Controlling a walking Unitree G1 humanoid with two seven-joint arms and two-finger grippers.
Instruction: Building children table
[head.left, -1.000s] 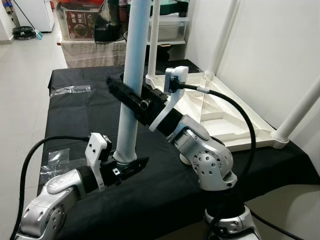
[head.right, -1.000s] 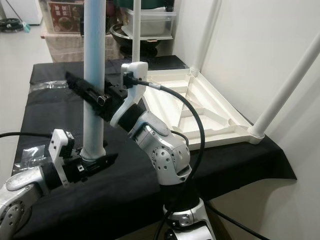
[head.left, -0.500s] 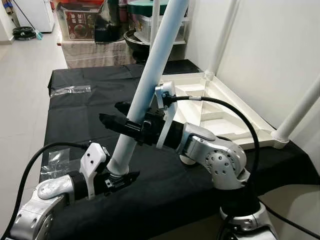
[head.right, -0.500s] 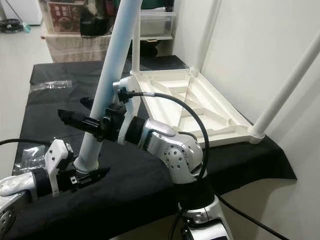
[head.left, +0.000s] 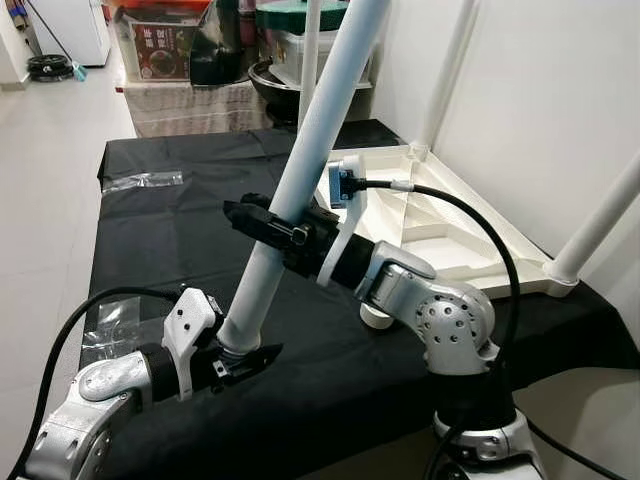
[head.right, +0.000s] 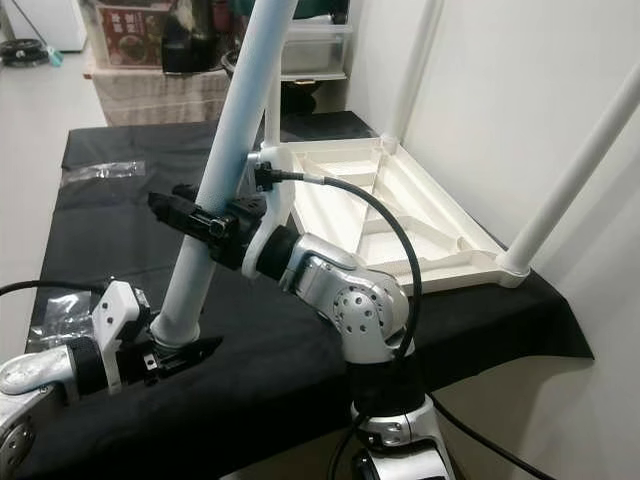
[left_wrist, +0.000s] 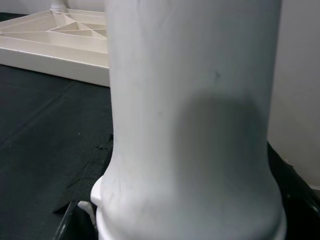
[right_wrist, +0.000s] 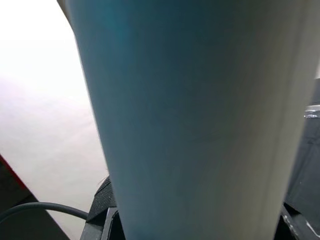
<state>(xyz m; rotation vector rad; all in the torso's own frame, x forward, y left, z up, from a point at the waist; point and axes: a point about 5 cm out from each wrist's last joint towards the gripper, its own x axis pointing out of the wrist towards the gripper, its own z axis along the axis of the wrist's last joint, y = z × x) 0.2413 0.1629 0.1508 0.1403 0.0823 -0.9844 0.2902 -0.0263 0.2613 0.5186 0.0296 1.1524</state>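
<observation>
Left eye view shows my right gripper (head.left: 262, 218) clamped mid-leg (head.left: 300, 180) and my left gripper (head.left: 243, 358) pinching its foot on the bench (head.left: 150, 230), the leg now tilted from upright toward the tabletop (head.left: 440, 225), ready for mounting

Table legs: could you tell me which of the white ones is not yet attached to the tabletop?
The tilted leg held by both grippers, left gripper and right gripper; the others stand from the tabletop corners.
</observation>
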